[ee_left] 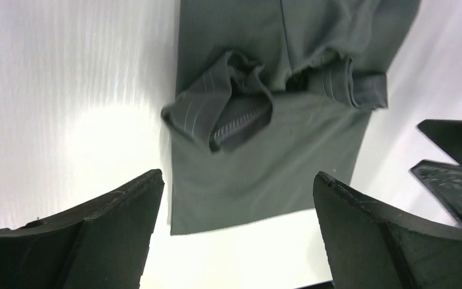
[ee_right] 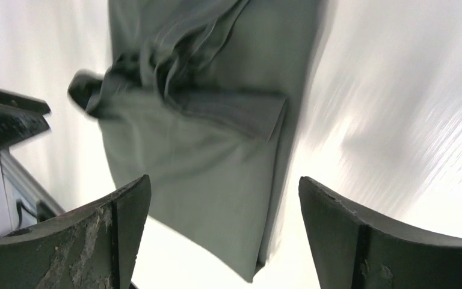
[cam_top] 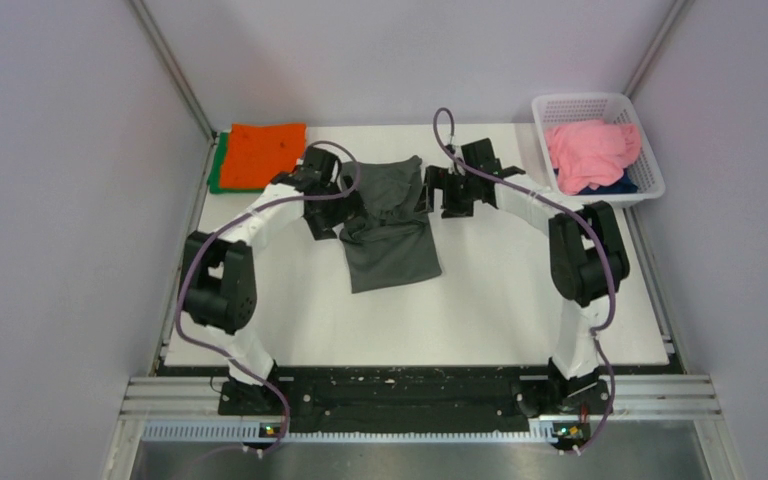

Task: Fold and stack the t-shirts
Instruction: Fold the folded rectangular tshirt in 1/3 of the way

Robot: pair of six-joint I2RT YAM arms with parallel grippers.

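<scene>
While both tools stand spread and empty, the soft dark grey t-shirt lies half-folded on the white surface directly between them, its long axis running near to far; the left tool flanks its left edge, the right tool its right, equally near.

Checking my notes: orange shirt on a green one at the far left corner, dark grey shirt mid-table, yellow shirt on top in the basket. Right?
Not quite: the top external view shows a pink shirt, not a yellow one, on top in the basket. The orange shirt on the green shirt and the dark grey shirt are as you say.
</scene>
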